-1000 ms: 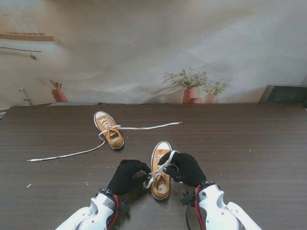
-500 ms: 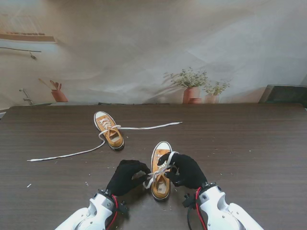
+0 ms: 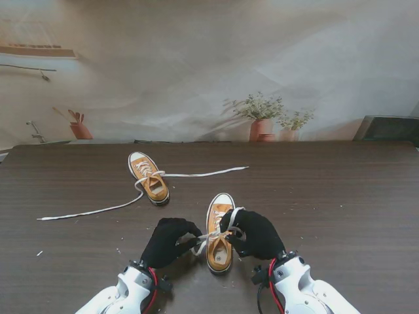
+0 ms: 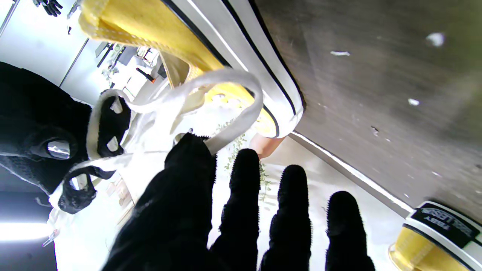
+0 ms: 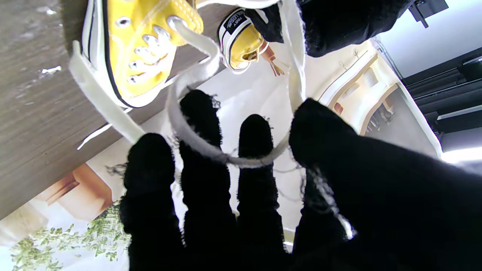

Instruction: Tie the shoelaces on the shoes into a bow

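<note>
Fingers of the right hand are hooked through a lace loop, closed on it, while the left hand pinches the other loop over the near shoe, close to me on the counter. How firm that pinch is, I can't quite tell. Risk: uneven pulling slides a loop off the glove fabric and the bow collapses, or the light shoe drags. The far shoe lies unlaced.

My left hand and right hand flank the near shoe, each pinching its white lace over the tongue, while the far shoe lies farther from me, laces trailing loose.
</note>
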`<state>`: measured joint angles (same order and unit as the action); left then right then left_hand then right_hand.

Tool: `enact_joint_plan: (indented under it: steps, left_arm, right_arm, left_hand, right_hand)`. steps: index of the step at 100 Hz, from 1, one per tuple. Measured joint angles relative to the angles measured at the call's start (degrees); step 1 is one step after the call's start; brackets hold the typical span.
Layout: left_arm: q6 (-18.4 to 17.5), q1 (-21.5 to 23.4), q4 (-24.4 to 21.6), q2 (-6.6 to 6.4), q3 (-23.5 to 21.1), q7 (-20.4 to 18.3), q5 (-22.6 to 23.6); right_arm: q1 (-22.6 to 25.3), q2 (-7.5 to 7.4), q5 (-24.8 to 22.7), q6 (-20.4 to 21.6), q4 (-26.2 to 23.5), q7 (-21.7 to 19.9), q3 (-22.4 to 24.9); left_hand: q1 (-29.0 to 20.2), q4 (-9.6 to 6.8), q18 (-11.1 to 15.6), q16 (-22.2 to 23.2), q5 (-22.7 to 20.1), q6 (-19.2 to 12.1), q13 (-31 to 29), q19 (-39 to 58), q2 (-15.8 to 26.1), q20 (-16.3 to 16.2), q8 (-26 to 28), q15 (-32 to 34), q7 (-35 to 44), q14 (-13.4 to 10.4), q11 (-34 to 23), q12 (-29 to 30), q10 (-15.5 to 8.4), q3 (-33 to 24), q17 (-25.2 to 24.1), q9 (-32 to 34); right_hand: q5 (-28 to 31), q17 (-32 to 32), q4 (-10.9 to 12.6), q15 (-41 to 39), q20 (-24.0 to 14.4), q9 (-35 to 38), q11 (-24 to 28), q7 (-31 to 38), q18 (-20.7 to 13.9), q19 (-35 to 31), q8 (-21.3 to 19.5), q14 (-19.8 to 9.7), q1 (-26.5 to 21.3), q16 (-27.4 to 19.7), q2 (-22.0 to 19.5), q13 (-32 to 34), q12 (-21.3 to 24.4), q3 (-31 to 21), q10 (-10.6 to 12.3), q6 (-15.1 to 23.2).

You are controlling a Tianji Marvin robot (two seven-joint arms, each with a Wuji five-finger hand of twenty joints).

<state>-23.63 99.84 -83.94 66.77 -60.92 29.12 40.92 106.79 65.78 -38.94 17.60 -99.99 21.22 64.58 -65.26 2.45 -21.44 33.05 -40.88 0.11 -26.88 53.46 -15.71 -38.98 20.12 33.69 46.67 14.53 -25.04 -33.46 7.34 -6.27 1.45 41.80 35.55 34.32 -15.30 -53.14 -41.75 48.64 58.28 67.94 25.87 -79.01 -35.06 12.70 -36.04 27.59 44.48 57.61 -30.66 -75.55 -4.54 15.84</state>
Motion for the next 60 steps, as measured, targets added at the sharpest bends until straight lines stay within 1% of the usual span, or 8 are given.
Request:
enact_joint_plan:
  steps: [4, 15, 29, 38, 48, 53, 57, 60]
  left_arm:
    - [0.0, 0.2, -0.1, 0.0, -0.2, 0.0, 0.0]
    - [0.0, 0.5, -0.4, -0.05, -0.6, -0.1, 0.0]
    - [0.0, 0.8, -0.6, -0.12, -0.9, 0.0, 0.3]
    - [0.4, 0.9, -0.6, -0.19, -1.0, 0.6, 1.1]
    - [0.9, 0.9, -0.6, -0.27, -1.0, 1.0, 1.7]
    - [0.9, 0.9, -0.6, -0.33, -1.0, 0.7, 1.6]
    - [0.9, 0.9, -0.7, -0.37, -1.0, -0.2, 1.0]
    - [0.9, 0.8, -0.9, -0.39, -1.0, -1.4, -0.3]
  right_arm:
    - [0.0, 0.0, 0.0, 0.0, -0.1, 0.0, 0.0]
    - [0.0, 0.0, 0.0, 0.0, -0.2, 0.0, -0.1]
    - [-0.2, 0.02, 0.0, -0.1, 0.0, 0.6, -0.7]
    - [-0.4, 0.05, 0.0, -0.1, 0.2, 0.7, -0.8]
    - [-0.4, 0.06, 0.1, -0.1, 0.3, 0.7, -0.9]
    - [-0.5, 0.06, 0.2, 0.0, 0.4, 0.7, -0.9]
    - [-0.5, 0.06, 0.2, 0.0, 0.4, 0.7, -1.0]
    - [-0.5, 0.06, 0.2, 0.1, 0.5, 0.7, -1.1]
  left_hand:
    - [0.0, -0.03, 0.0, 0.0, 0.0, 0.0, 0.0, 0.0, 0.0, 0.0, -0.3, 0.0, -0.5, 0.0, 0.0, 0.0, 0.0, 0.0, 0.0, 0.0]
    - [0.0, -0.43, 0.0, 0.0, -0.1, 0.0, -0.2, 0.0, 0.0, 0.0, -0.8, 0.0, -1.1, 0.0, 0.0, 0.0, 0.0, 0.0, 0.0, 0.0]
    - [0.0, -0.45, 0.0, 0.0, -0.2, 0.0, -3.6, 0.0, 0.0, 0.0, -1.3, 1.5, -1.3, 0.1, -0.4, 0.0, 0.0, 0.1, 1.2, 3.6]
    - [0.0, -0.46, 0.0, 0.0, -0.2, 0.0, -5.6, 1.0, 0.0, 0.0, -1.3, 3.4, -0.4, 0.1, -1.6, -3.2, 0.0, 0.1, 2.3, 6.5]
    - [0.0, -0.46, 0.0, 0.4, 0.1, 0.0, -8.0, 2.3, 0.0, 0.0, 2.6, 7.1, 2.4, -0.1, -4.6, -9.4, 0.0, 0.1, 3.0, 7.9]
    - [-0.1, -0.47, 0.0, 1.0, 1.7, 0.0, -7.8, 2.8, 0.6, 0.0, 5.5, 8.4, 4.4, -0.1, -6.7, -11.5, 0.1, 0.8, 3.0, 7.9]
    - [-0.6, -0.47, 0.0, 1.3, 3.3, 0.1, -7.8, 2.8, 1.4, 0.0, 7.7, 9.2, 5.5, -0.2, -8.4, -12.5, 1.3, 1.3, 3.0, 7.3]
    - [-0.6, -0.47, 0.0, 1.6, 4.2, 0.3, -7.7, 2.8, 1.7, 0.0, 9.4, 10.0, 6.7, -0.2, -9.6, -13.2, 1.5, 1.9, 3.0, 6.3]
  right_hand:
    - [0.0, 0.5, 0.0, -1.5, -0.2, 1.0, 0.6, 0.0, 0.0, -1.1, 0.7, 0.0, -1.3, 0.2, -0.6, 0.7, -0.8, 0.0, 0.2, 0.2]
    - [4.3, 4.3, 0.0, -6.2, -1.4, 4.5, 3.3, 0.5, -0.6, -5.5, 1.9, -0.1, -2.4, 1.6, -2.1, 3.1, -3.0, 0.6, 1.2, 0.2]
    - [6.5, 9.4, 0.0, -11.2, -2.1, 9.0, 5.7, 0.5, -0.8, -10.1, 2.2, -0.6, -2.4, 2.3, -1.6, 7.1, -5.6, 0.6, 1.4, 0.0]
    - [7.9, 10.5, 0.0, -11.4, -2.1, 10.2, 5.7, 0.4, -0.8, -10.8, 2.7, -0.6, -2.4, 2.3, -1.0, 7.9, -5.7, 0.5, 1.4, -0.2]
    - [7.9, 10.6, 0.0, -11.5, -2.2, 10.2, 5.7, 0.4, -0.8, -10.8, 2.7, -0.6, -2.4, 2.3, -0.9, 7.9, -5.7, 0.5, 1.4, -0.3]
    - [7.9, 10.7, 0.0, -11.9, -2.2, 10.2, 5.7, 0.4, -0.8, -10.8, 2.7, -0.6, -2.4, 2.3, -0.9, 7.9, -5.8, 0.5, 1.4, -0.3]
    - [7.9, 10.7, 0.0, -11.9, -2.2, 10.2, 5.7, 0.4, -0.8, -10.8, 2.7, -0.6, -2.4, 2.3, -0.9, 7.9, -5.8, 0.5, 1.4, -0.3]
    - [7.9, 10.7, 0.0, -11.9, -2.2, 10.2, 5.7, 0.4, -0.8, -10.8, 2.7, -0.6, -2.4, 2.3, -0.9, 7.9, -6.3, 0.5, 1.4, -0.3]
